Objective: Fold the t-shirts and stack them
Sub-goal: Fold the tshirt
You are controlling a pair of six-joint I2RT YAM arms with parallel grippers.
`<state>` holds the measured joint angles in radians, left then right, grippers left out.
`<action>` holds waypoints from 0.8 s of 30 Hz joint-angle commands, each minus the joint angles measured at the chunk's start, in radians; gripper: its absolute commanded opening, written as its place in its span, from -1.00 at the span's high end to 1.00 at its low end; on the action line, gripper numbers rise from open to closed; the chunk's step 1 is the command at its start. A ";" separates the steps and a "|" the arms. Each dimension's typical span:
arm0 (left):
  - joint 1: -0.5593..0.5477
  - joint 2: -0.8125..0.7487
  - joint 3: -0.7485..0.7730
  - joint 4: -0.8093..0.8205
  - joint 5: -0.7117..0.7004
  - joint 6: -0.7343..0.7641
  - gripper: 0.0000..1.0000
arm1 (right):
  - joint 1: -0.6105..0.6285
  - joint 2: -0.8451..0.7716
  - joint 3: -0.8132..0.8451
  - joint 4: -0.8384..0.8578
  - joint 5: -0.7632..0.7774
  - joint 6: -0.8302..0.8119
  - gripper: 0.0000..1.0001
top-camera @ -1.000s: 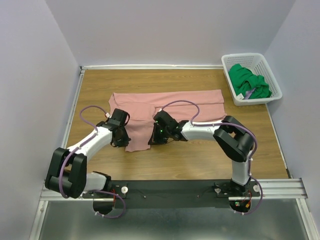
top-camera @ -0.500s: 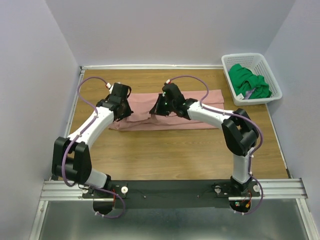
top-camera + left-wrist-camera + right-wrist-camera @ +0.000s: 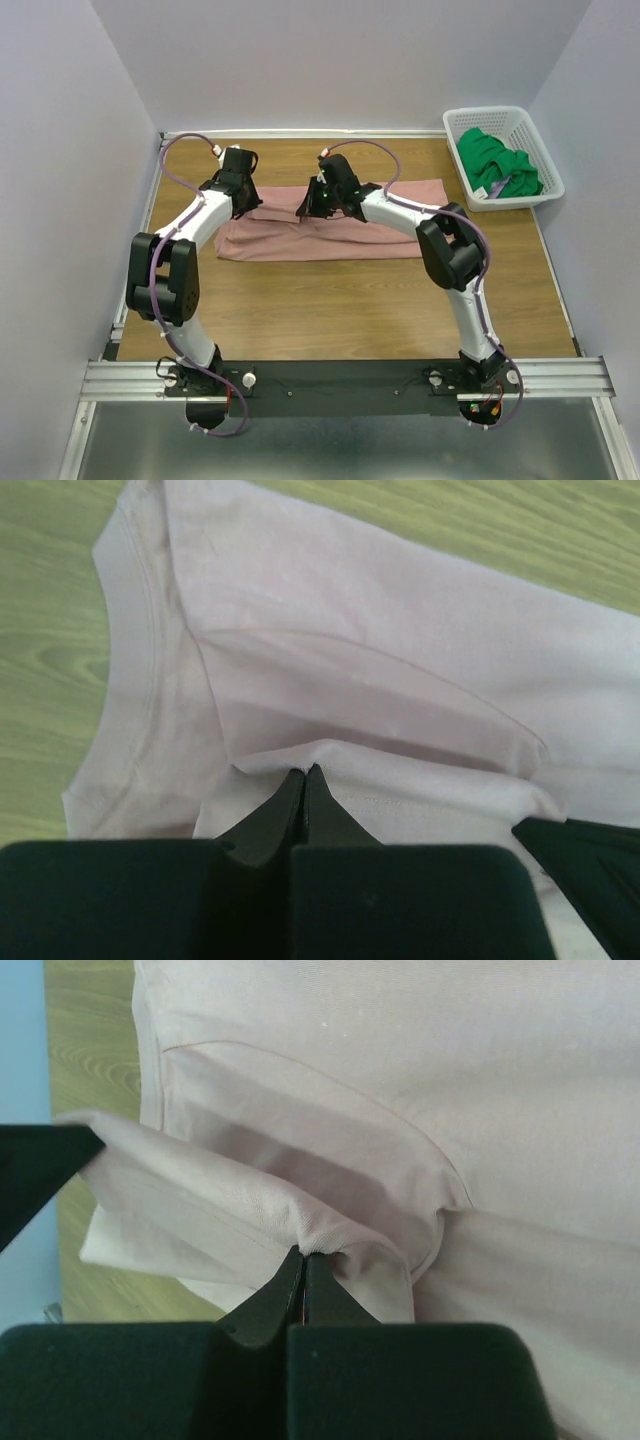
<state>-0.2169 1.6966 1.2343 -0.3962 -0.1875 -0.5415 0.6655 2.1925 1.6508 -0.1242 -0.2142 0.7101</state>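
A: Biggest thing first?

B: Wooden table (image 3: 350, 300), filling the middle of the top view. The pink t-shirt (image 3: 300, 240) lies flat on it as a long folded band, upper centre of the frame.

A: Containers?

B: One white lattice basket (image 3: 487, 112), upper right, on the table's far corner and close beside the right end of the pink cloth. The green t-shirt (image 3: 497, 165) sits bunched inside it. There's a pale purple scrap at its lower edge, possibly a label. Too small to say.

A: Grippers?

B: Left gripper (image 3: 303, 772): jaws pinched together on a raised fold of the pink t-shirt near its left end. Right gripper (image 3: 303, 1258): jaws likewise closed on a gathered fold of the same shirt, near the middle of the band's upper edge.
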 commanded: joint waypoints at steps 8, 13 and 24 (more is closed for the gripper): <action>0.019 0.104 0.093 0.168 -0.004 0.092 1.00 | -0.027 0.053 0.047 -0.023 0.025 -0.052 0.96; 0.021 0.140 0.113 0.198 0.002 0.101 1.00 | -0.035 0.039 0.041 -0.023 0.070 -0.073 0.89; 0.030 0.164 0.083 0.223 -0.009 0.063 -0.18 | -0.038 0.055 0.053 -0.025 0.107 -0.101 0.47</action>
<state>-0.2001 1.8629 1.3220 -0.2192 -0.1726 -0.4675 0.6334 2.2318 1.6814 -0.1253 -0.1635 0.6376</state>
